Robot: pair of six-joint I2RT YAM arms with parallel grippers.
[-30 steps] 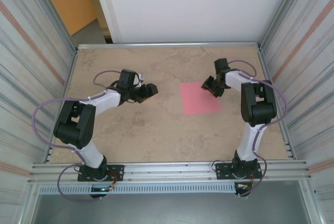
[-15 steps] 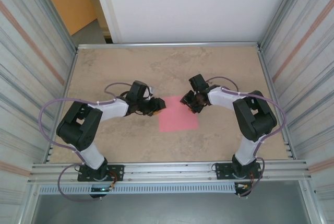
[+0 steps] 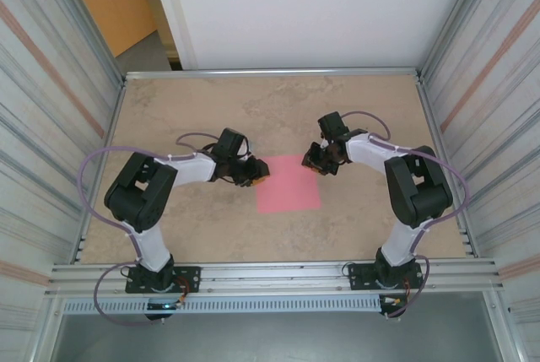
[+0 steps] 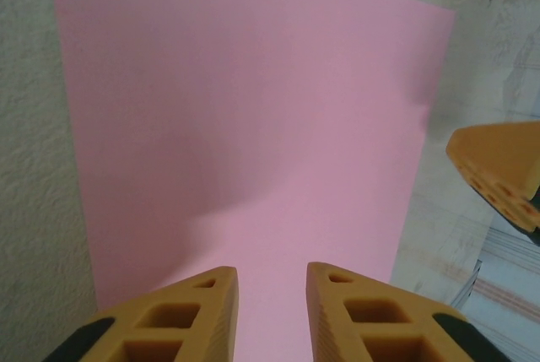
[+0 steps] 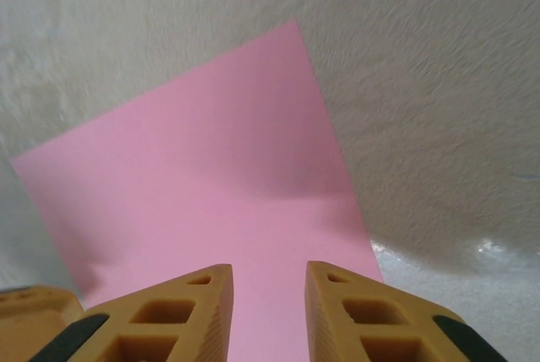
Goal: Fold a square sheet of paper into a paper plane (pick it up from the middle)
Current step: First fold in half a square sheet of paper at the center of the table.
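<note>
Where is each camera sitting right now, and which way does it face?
Top external: above and behind the bases, looking down at the table; left arm, right arm, square sheet of paper between.
Left wrist: on the left arm, looking down past the left gripper onto the sheet.
Right wrist: likewise, past the right gripper.
Shared: every view holds the pink sheet.

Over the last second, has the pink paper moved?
Yes. The square sheet of paper slid left and nearer, away from the table's right rail.
</note>
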